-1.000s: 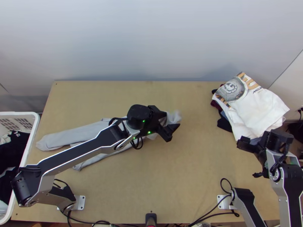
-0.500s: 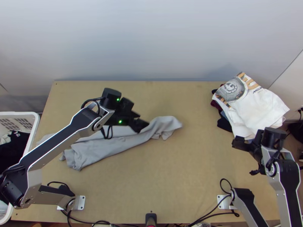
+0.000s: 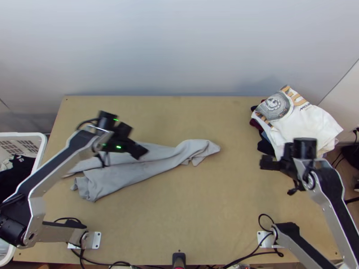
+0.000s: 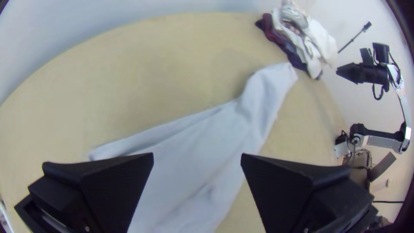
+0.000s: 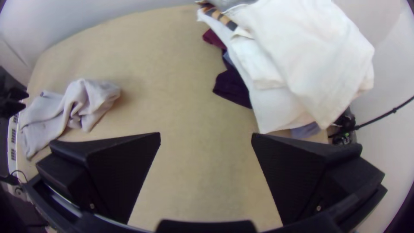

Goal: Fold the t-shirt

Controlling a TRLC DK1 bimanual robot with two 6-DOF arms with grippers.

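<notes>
The light grey t-shirt (image 3: pixel 134 172) lies bunched in a long strip across the table's left and middle, its narrow end toward the right. Over its left part is my left gripper (image 3: pixel 138 142); in the left wrist view the left gripper (image 4: pixel 197 159) stands open above the grey cloth (image 4: pixel 202 142), with nothing between its fingers. My right gripper (image 3: pixel 269 165) is at the table's right, in front of the clothes pile. The right wrist view has the right gripper (image 5: pixel 206 138) open over bare wood, the grey cloth (image 5: pixel 86 99) lying off from it.
A pile of clothes (image 3: pixel 305 125), white on top and dark beneath, lies at the table's back right. A white basket (image 3: pixel 38 154) with dark clothes stands at the left edge. A wall runs behind the table (image 3: pixel 179 105).
My left gripper has let go of the cloth's right end and moved left over the table. The freed end has settled on the wood. My right gripper has shifted a little to the left.
</notes>
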